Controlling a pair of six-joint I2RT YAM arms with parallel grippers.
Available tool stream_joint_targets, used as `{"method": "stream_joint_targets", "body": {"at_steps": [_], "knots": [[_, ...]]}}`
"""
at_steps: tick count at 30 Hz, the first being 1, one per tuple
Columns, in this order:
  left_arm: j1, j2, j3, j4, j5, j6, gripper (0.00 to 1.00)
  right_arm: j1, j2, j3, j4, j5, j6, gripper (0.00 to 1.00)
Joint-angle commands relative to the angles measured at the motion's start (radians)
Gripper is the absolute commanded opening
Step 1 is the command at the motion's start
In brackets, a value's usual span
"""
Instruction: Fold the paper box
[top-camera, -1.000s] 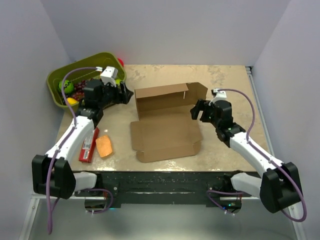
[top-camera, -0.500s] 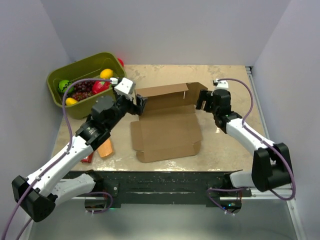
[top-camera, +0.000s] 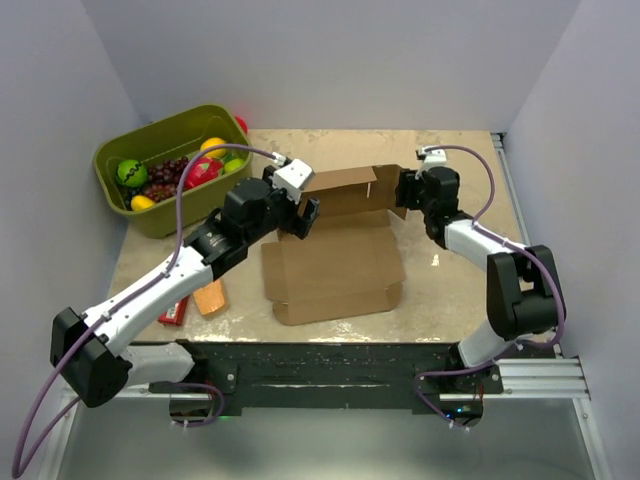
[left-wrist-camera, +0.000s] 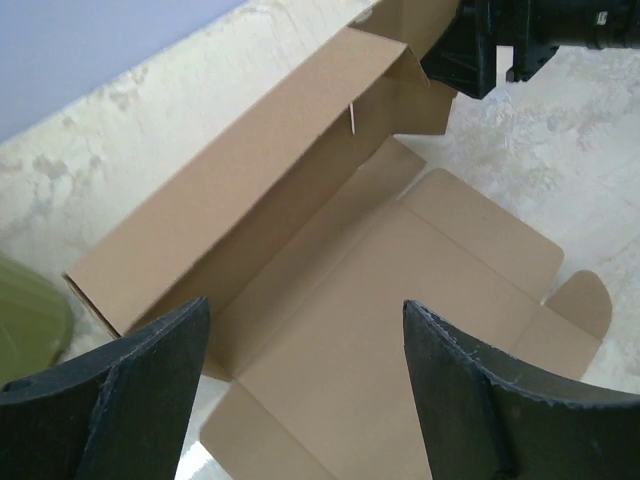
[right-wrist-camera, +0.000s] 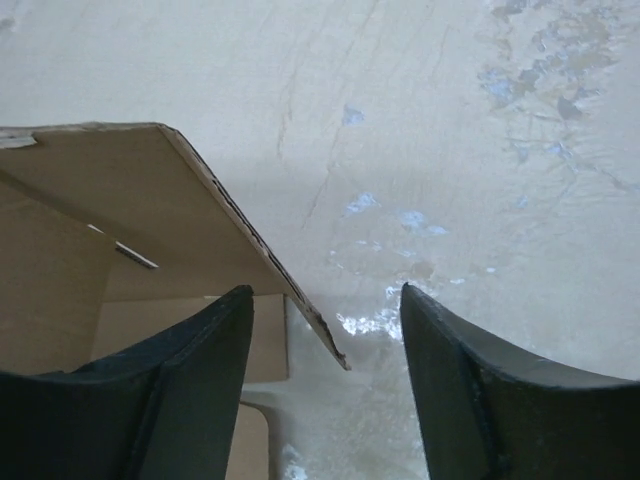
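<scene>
Top external shows the paper box (top-camera: 335, 265) half-open. Left fingers (left-wrist-camera: 110, 400) gape above it; right fingers (right-wrist-camera: 480, 400) gape astride its end flap (right-wrist-camera: 150, 180).

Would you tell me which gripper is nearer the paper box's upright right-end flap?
Right. The right gripper straddles the flap, fingers open; the left gripper hovers open over the paper box, at its opposite end.

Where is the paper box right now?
Top view: the paper box lies mid-table, between the left claw and right claw, right of the green bin.
</scene>
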Motion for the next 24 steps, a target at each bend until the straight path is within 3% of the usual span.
{"method": "stream_joint_targets", "body": {"at_steps": [1, 9, 15, 24], "knots": [[-0.002, 0.024, 0.082, 0.06, -0.01, 0.155, 0.82, -0.007, -0.015, 0.041, 0.089, -0.107, -0.038, 0.51], [-0.003, 0.164, 0.163, 0.088, 0.01, 0.456, 0.82, -0.009, -0.061, 0.074, -0.049, -0.179, -0.024, 0.13], [-0.005, 0.239, 0.211, 0.097, 0.029, 0.545, 0.83, -0.01, -0.11, 0.118, -0.208, -0.228, -0.026, 0.06], [-0.018, 0.303, 0.228, 0.12, 0.04, 0.629, 0.84, -0.007, -0.196, 0.178, -0.393, -0.285, -0.05, 0.04]]}}
